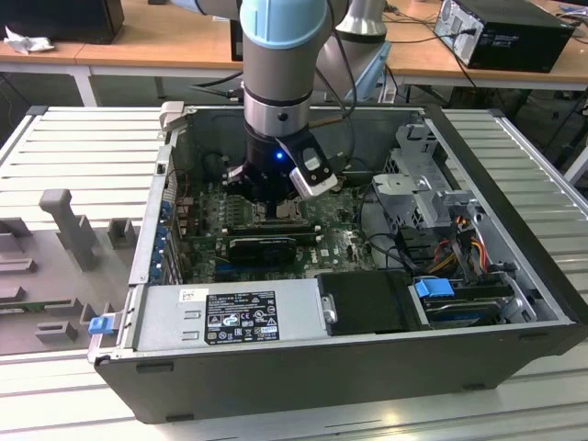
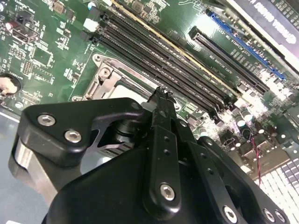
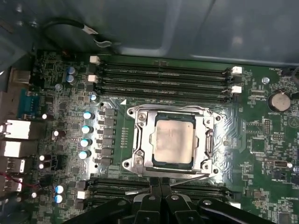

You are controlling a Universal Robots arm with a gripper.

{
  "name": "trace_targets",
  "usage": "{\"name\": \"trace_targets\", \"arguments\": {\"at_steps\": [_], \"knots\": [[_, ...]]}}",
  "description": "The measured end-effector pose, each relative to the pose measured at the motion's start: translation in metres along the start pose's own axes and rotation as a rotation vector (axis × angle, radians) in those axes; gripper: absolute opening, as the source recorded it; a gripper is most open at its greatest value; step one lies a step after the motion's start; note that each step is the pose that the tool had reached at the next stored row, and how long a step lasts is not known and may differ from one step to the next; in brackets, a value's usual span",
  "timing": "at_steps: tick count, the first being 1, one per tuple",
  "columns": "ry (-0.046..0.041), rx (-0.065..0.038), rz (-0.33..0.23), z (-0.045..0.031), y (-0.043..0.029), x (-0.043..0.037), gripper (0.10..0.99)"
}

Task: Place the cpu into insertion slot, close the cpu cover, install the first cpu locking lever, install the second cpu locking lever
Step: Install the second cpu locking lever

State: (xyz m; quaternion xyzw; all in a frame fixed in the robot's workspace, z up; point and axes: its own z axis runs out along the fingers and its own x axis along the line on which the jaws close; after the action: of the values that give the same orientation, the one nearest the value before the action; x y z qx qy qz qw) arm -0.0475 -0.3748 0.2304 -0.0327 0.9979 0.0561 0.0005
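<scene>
The cpu [image 3: 174, 141], a pale square chip, lies in the insertion slot [image 3: 129, 164] on the green board. The silvery cpu cover [image 3: 141, 140] lies flat around it as a frame. A thin metal lever [image 3: 189, 178] runs slanted along the socket edge nearest my fingertips. My gripper [image 3: 159, 183] is shut, its two black fingers pressed together at that edge with nothing seen between them. In the second wrist view the gripper [image 2: 161, 98] tip stands just over the socket [image 2: 105, 81]. In the exterior view the gripper [image 1: 274, 204] hangs low inside the open computer case, over the board's middle.
Long black memory slots [image 3: 163, 77] run on both sides of the socket. A black card [image 1: 262, 246] lies just in front of the gripper. The power supply [image 1: 230, 317], drive cage [image 1: 423, 175], loose cables [image 1: 390, 248] and case walls [image 1: 152, 230] close in the space.
</scene>
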Motion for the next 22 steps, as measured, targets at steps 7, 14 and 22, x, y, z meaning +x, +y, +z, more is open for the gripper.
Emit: {"name": "trace_targets", "arguments": {"at_steps": [7, 14, 22], "knots": [[-0.0021, -0.028, 0.000, -0.0005, -0.0077, 0.0080, 0.106], [-0.0056, -0.083, 0.000, -0.0013, -0.0180, 0.0157, 0.106], [-0.0083, -0.126, 0.000, 0.0095, -0.0290, 0.0215, 0.106]]}}
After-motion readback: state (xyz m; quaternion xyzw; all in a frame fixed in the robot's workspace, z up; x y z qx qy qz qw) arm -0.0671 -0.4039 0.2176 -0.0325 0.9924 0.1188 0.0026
